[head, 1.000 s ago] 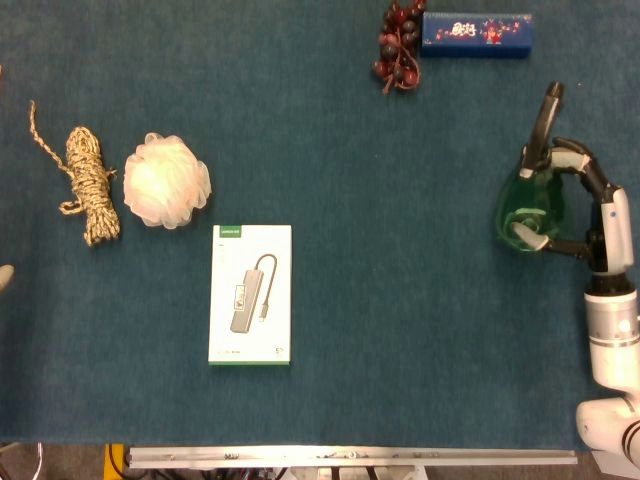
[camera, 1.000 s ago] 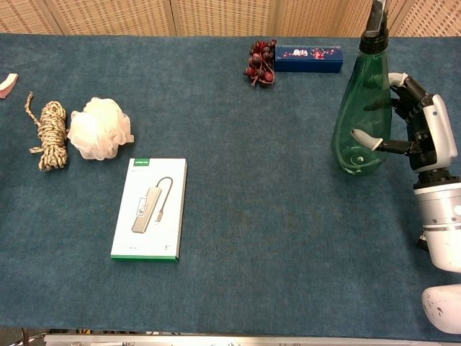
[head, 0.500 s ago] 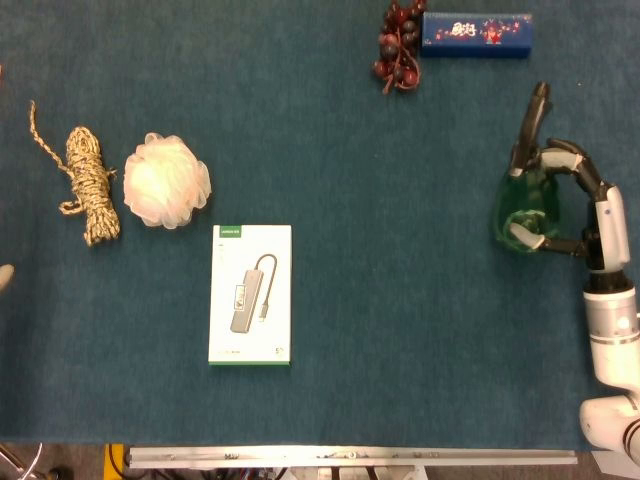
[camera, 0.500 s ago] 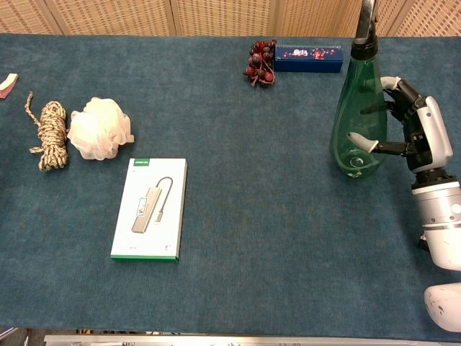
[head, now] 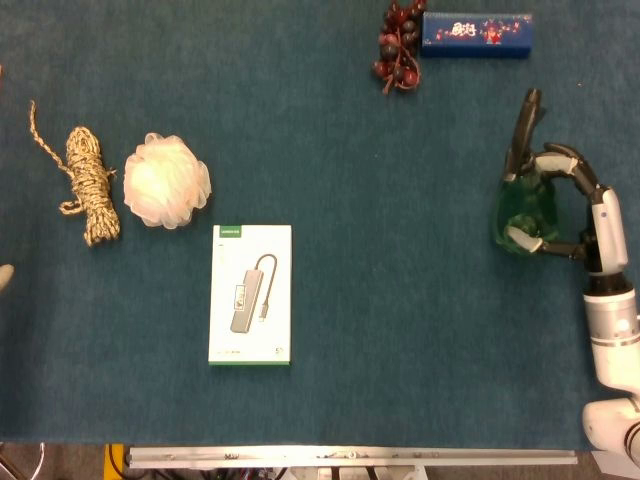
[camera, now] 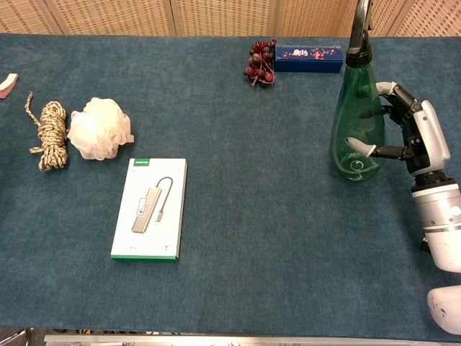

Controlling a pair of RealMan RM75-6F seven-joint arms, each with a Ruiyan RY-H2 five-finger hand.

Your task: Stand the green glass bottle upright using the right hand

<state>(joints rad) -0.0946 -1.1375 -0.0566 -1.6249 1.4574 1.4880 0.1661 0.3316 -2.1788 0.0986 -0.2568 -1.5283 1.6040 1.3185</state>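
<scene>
The green glass bottle [camera: 357, 122] stands nearly upright at the right side of the table, its dark neck [camera: 359, 29] pointing up. In the head view the green glass bottle [head: 520, 205] shows from above, with the neck leaning away. My right hand [camera: 412, 137] grips the bottle's lower body from the right, thumb in front and the other fingers curled around the far side. The head view shows the same grip from above. The bottle's base is at the blue cloth; whether it rests fully flat I cannot tell. A fingertip of my left hand shows at the left edge of the head view.
A white and green box [camera: 149, 208] lies mid-table. A white bath pouf [camera: 99, 128] and a coiled rope [camera: 47, 135] lie at the left. Dark red grapes [camera: 258, 62] and a blue box [camera: 307, 58] sit at the far edge, behind the bottle.
The bottle has tipped closer to vertical, still in my right hand. Nothing else has moved.
</scene>
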